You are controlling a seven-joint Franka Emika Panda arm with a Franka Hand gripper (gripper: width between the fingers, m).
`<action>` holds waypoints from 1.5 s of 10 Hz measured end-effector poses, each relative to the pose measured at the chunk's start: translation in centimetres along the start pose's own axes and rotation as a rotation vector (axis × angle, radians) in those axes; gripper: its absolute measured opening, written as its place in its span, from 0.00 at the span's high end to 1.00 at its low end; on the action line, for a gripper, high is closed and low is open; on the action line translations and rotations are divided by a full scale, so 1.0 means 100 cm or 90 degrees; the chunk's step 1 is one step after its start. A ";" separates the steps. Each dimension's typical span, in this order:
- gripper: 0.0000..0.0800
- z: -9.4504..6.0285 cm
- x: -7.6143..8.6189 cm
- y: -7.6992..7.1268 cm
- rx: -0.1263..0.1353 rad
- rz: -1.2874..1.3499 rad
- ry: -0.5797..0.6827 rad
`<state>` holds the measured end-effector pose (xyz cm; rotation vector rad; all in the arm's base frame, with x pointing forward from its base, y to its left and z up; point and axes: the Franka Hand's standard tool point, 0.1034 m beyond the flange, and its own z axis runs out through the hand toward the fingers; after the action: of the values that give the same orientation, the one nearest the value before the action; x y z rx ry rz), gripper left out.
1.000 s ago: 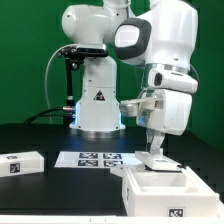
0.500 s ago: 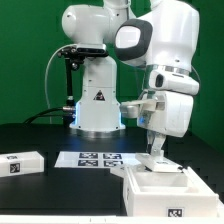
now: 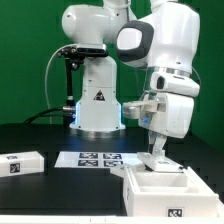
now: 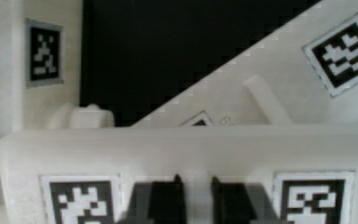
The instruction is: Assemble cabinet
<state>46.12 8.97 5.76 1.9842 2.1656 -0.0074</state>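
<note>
We are holding the gripper (image 3: 156,152) low over the far wall of the cabinet (image 3: 160,190), the fingertips gripping a separate white part there. The cabinet is sitting as an open white box on the tabletop (image 3: 40,140), near the camera and toward the exterior view's right, with one tag facing us on its near face. We are probably working at its rim to fit the white part we are holding onto the box. A loose white panel (image 3: 20,164) is lying well apart on the exterior view's left, presumably waiting its turn. The marker board (image 3: 92,158) is lying flat between that panel and the cabinet, farther back.

In the wrist view, we are looking straight along the gripper (image 4: 194,205). Its two dark fingers (image 4: 156,200) are showing close together with a narrow pale strip between them. They are set against a separate white part, between two tags. The picture is blurred, but they are clamping that part.
</note>
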 end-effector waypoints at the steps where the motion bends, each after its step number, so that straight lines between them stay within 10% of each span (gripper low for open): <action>1: 0.92 -0.001 0.002 0.002 -0.001 -0.001 0.000; 15: 0.92 0.002 -0.002 0.028 0.004 0.017 -0.025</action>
<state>48.91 9.05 5.93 1.9991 2.1186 -0.0490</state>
